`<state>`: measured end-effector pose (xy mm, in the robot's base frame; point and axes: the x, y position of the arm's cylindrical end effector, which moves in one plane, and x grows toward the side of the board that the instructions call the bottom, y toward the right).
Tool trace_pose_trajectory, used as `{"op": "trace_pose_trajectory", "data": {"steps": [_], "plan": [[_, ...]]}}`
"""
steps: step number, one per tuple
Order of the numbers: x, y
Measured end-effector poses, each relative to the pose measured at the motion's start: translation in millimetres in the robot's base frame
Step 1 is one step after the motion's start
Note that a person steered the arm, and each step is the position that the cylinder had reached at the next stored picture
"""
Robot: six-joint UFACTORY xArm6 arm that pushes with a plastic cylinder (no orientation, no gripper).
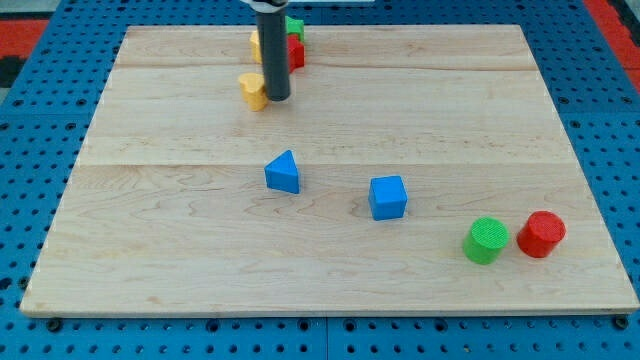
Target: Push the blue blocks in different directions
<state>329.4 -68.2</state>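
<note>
A blue triangular block (283, 173) lies near the middle of the wooden board (150, 240). A blue cube (387, 197) lies to its right and slightly lower. My tip (277, 98) stands in the upper part of the board, well above the blue triangular block, right next to a small yellow block (253, 89) on its left. The rod rises out of the view's top.
Behind the rod at the view's top sit a yellow block (256, 43), a red block (295, 53) and a green block (294, 27), partly hidden. A green cylinder (486, 240) and a red cylinder (541, 234) stand side by side at the lower right.
</note>
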Motion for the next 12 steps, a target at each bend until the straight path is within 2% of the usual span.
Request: {"op": "trace_pose_trajectory", "data": {"steps": [2, 4, 5, 11, 12], "plan": [[22, -47], [19, -143], [22, -132], [-41, -37], [-5, -45]]}}
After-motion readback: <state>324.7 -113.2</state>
